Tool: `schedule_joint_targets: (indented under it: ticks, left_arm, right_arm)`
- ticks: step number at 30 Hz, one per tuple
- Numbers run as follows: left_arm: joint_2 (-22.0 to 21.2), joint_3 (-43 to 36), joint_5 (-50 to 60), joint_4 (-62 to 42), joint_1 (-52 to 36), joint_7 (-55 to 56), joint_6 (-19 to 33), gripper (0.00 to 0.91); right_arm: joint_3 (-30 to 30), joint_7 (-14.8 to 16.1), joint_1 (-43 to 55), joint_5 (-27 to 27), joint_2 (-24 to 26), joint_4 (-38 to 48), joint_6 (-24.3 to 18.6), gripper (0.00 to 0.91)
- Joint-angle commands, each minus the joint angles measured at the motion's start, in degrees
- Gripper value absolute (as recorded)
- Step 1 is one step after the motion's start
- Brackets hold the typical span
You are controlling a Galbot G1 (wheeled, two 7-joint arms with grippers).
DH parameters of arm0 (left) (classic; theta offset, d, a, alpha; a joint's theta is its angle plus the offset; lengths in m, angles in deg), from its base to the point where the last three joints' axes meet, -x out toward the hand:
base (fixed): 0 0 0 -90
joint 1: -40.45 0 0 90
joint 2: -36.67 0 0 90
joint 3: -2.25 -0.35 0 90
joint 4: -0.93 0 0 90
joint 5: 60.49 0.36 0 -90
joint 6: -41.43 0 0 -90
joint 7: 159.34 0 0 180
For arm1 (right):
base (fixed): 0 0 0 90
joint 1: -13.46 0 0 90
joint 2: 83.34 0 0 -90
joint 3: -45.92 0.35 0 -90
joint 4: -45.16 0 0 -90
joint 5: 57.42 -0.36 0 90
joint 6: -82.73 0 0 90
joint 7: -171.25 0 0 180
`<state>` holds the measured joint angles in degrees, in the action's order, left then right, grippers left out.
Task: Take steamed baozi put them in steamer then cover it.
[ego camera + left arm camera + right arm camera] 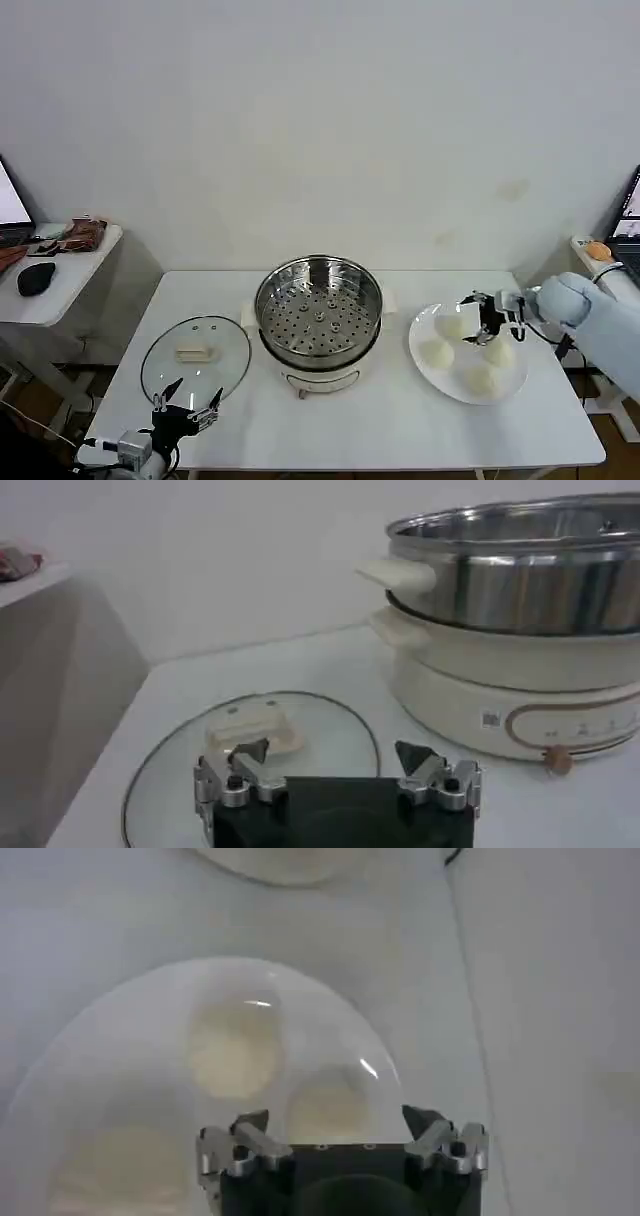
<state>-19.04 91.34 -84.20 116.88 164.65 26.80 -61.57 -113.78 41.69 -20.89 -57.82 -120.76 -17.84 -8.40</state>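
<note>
Head view looks down on a white tabletop set against a plain pale wall, with the steamer at its middle as the landmark. Left of the steamer, past the tabletop's edge, stands a small side table carrying a black mouse. Just left of the steamer lies the cover, flat on the tabletop, clear glass with a white handle. Right of the steamer sits a white plate with four baozi, smooth, round and cream-white. The right gripper hovers over the plate's far side, fingers spread wide and empty. The left gripper waits near the tabletop's front edge, beside the cover, also spread wide.

Left wrist view adds the steamer's side: a shiny steel basket on a cream pot base with a small knob. Right wrist view looks straight down on the plate, the baozi blurred beneath the open fingers. The steamer's perforated floor is bare.
</note>
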Motion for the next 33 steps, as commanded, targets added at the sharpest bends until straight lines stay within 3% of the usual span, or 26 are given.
schedule_joint_targets:
  ticks: [1, 11, 20, 33]
  left_arm:
    - [0.0, 0.0, 0.0, 0.0, 0.0, -0.1, -0.1, 0.907]
    - [0.3, 0.3, -0.5, 0.0, -0.3, -0.2, -0.2, 0.907]
    - [0.4, 0.6, -0.8, 0.1, -0.4, -0.1, -0.4, 0.907]
    - [0.4, 1.4, -1.3, 0.2, -0.2, 0.1, -0.4, 0.907]
  right_arm:
    - [-4.1, 4.0, 4.5, 2.7, -4.5, 7.0, -1.8, 0.907]
    - [-4.2, 6.3, 6.3, 6.0, -10.8, 15.2, -3.8, 0.907]
    - [-3.8, 9.0, 5.9, 10.4, -13.3, 19.5, -5.8, 0.907]
    - [-1.2, 9.2, 4.6, 12.6, -15.9, 23.5, -6.4, 0.907]
